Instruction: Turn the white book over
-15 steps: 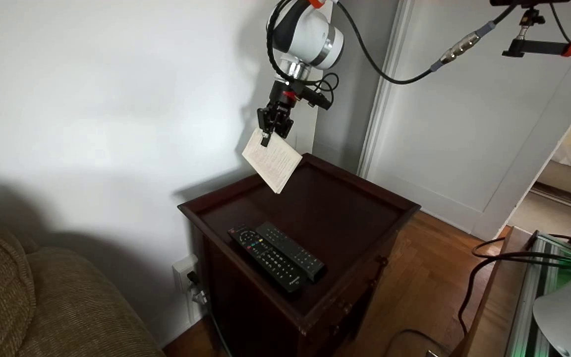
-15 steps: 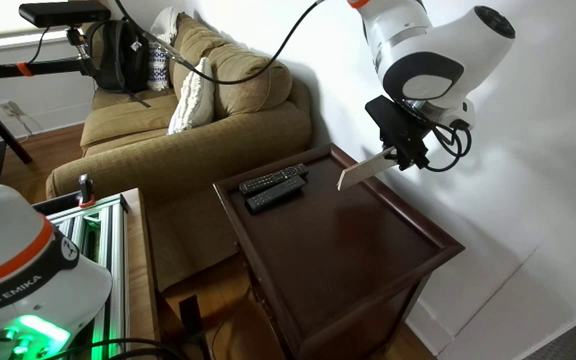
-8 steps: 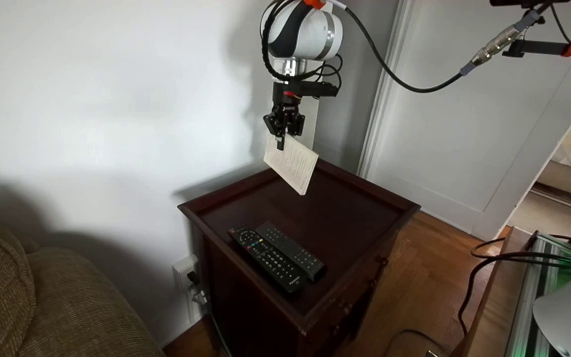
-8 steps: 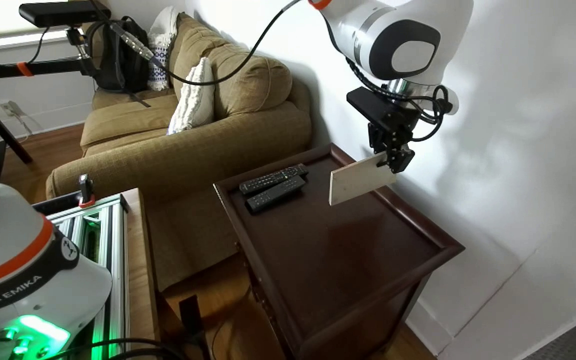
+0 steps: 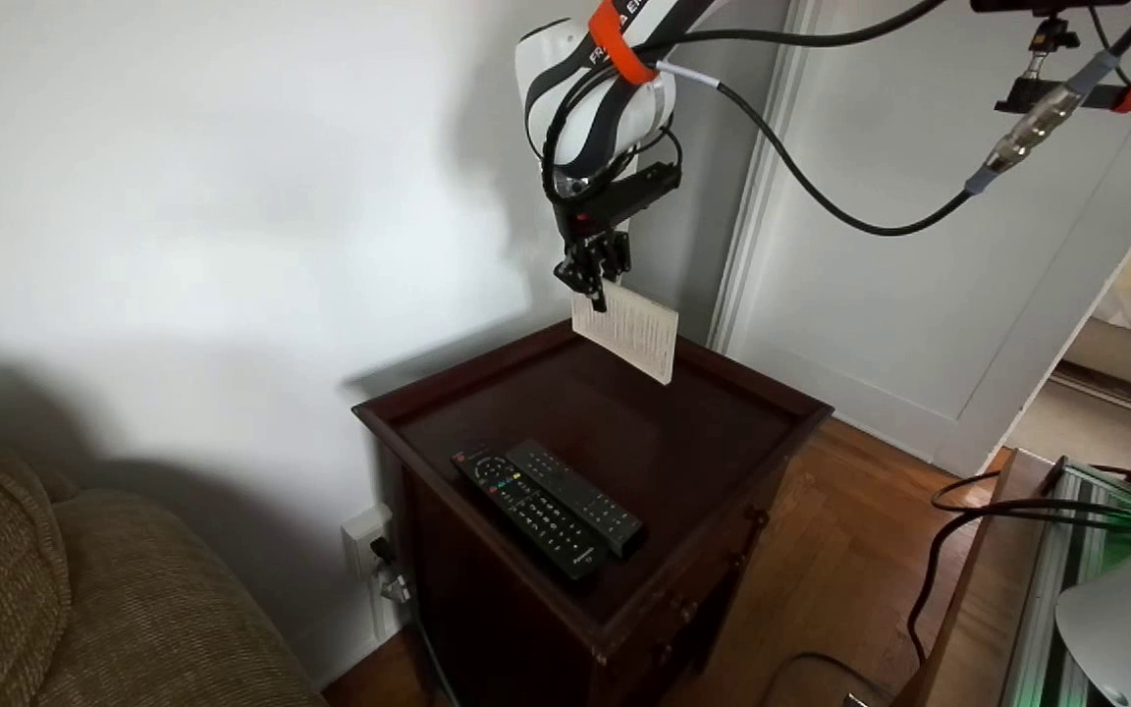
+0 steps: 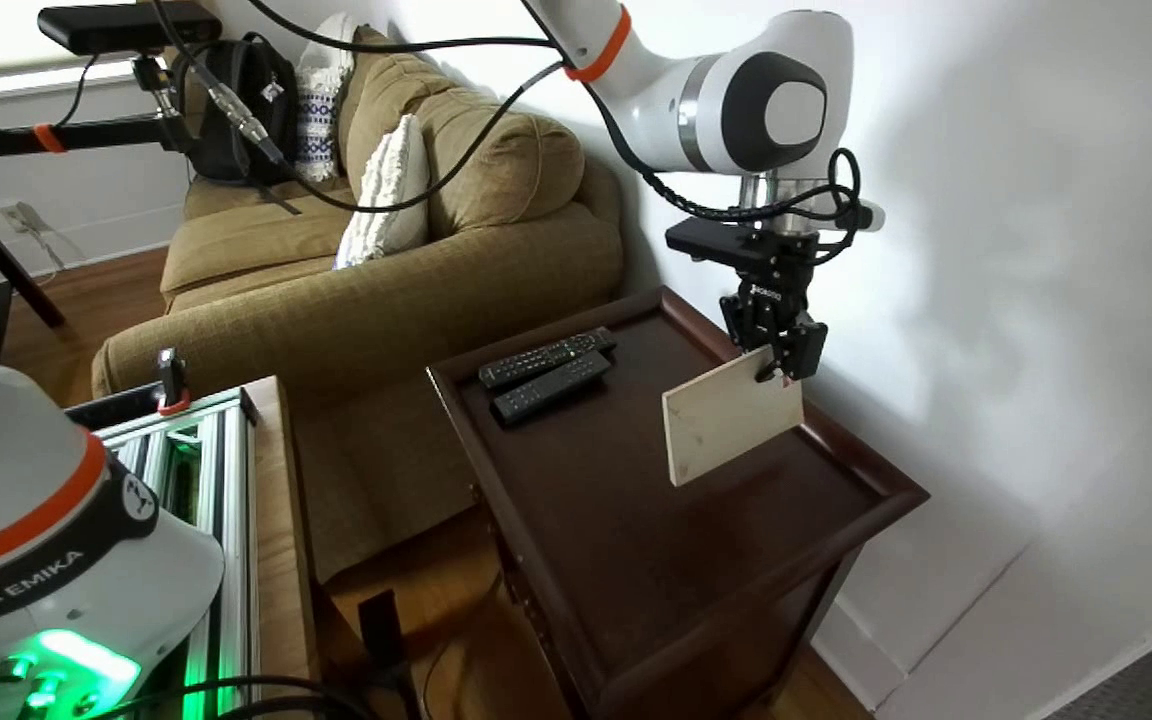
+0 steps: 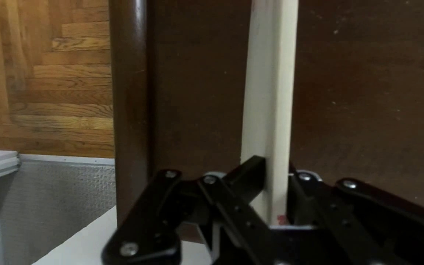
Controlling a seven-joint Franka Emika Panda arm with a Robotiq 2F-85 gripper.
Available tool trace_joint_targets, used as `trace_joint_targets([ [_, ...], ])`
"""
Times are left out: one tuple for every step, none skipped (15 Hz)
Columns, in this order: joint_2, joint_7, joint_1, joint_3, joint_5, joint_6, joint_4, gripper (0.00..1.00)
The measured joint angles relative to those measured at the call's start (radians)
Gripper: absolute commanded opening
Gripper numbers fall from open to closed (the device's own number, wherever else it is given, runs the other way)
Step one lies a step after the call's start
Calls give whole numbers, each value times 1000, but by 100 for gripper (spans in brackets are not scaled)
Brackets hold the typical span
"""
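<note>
Foreground: in an exterior view, the robot's white base (image 6: pixel 76 575), glowing green low on its housing. Middle ground: a dark wooden cabinet (image 6: pixel 626 540) with a raised rim. Over its top the white book (image 6: pixel 731 420) is held on edge, steeply upright; whether it touches the wood cannot be told. The exterior views show a plain face and a face bearing lines of print. The gripper (image 6: pixel 772 372) grasps the upper edge at the end toward the wall (image 6: pixel 1016 250); in the wrist view, the fingers (image 7: pixel 250 175) pinch the book, one on either side. Farther along the cabinet, two black remote controls (image 6: pixel 546 358) lie just beside each other. Background: a brown sofa (image 6: pixel 416 300), with a white cushion (image 6: pixel 391 175) and a dark backpack (image 6: pixel 274 122).
</note>
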Motion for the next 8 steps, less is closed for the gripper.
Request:
trace_joint_targets([
  [1, 13, 10, -1, -23, 7, -8, 3],
  [4, 25, 18, -1, -41, 21, -15, 3],
  [9, 35, 26, 0, -52, 38, -21, 3],
  [16, 42, 32, 0, -57, 58, -25, 3],
  [24, 51, 38, 0, -63, 73, -28, 3],
  [32, 58, 42, 0, -67, 87, -30, 3],
  [40, 63, 44, 0, -68, 98, -33, 3],
  [48, 65, 45, 0, -68, 107, -34, 3],
])
